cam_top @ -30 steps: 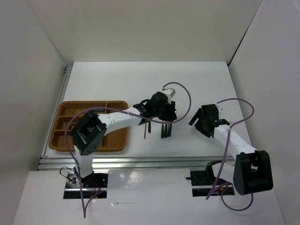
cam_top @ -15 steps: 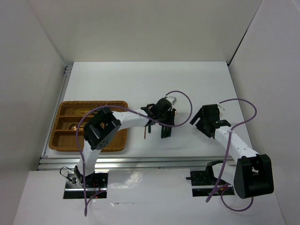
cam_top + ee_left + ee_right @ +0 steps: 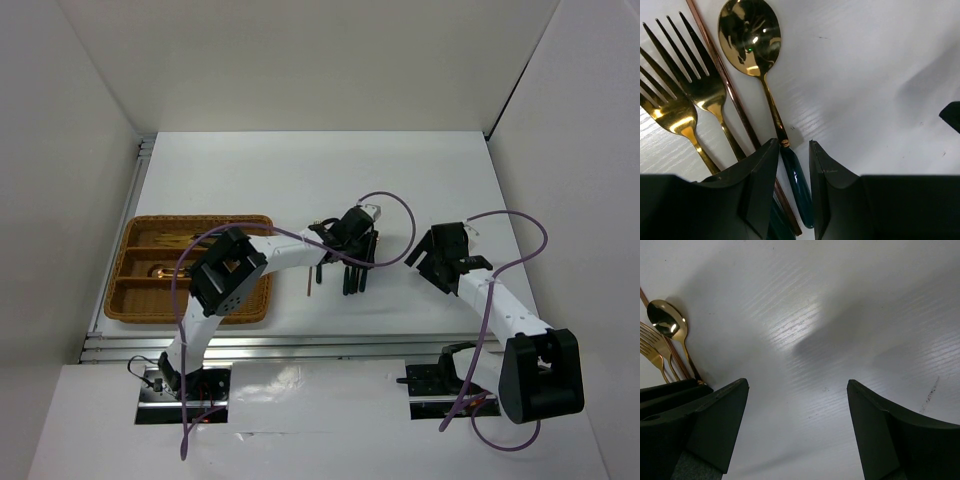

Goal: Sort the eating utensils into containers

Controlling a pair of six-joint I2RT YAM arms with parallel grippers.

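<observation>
Trouble lies mostly in the crowding: my left gripper point(image 3: 794, 165) hangs over the spoon point(image 3: 749, 35), its fingers a narrow gap apart and astride the top of the green handle, not pinching it as far as I can judge. The thin brown stick point(image 3: 725, 80) runs just beside that handle and passes under my left finger. If I close from here I may trap the stick with the spoon, or shove it into the two forks point(image 3: 695, 80) lying alongside. The handle is slim and looks slick, so the heavier bowl could swing in my grip on the way to the wicker tray point(image 3: 190, 220). This cluster lies near the middle of the table point(image 3: 300, 170), toward its near edge; the tray sits by the left edge. Both wrist views show how close the stick is. The top view hides that under the gripper but shows the tray, with gold pieces point(image 3: 160, 270) in two compartments. My right gripper point(image 3: 797, 430) is spread wide, holding nothing, right of the cluster.
</observation>
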